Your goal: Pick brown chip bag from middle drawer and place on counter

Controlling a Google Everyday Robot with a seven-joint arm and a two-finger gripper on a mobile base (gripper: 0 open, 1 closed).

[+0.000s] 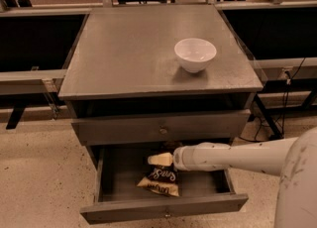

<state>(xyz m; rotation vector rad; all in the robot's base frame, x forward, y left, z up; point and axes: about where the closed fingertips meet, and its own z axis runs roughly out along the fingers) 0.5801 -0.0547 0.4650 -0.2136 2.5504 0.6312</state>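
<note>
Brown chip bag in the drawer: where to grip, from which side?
Probably grip the brown chip bag across its width near the far end, from above: it lies flat on the middle drawer floor, long axis roughly front to back, walls blocking side approaches. The gripper is at that far end.
</note>
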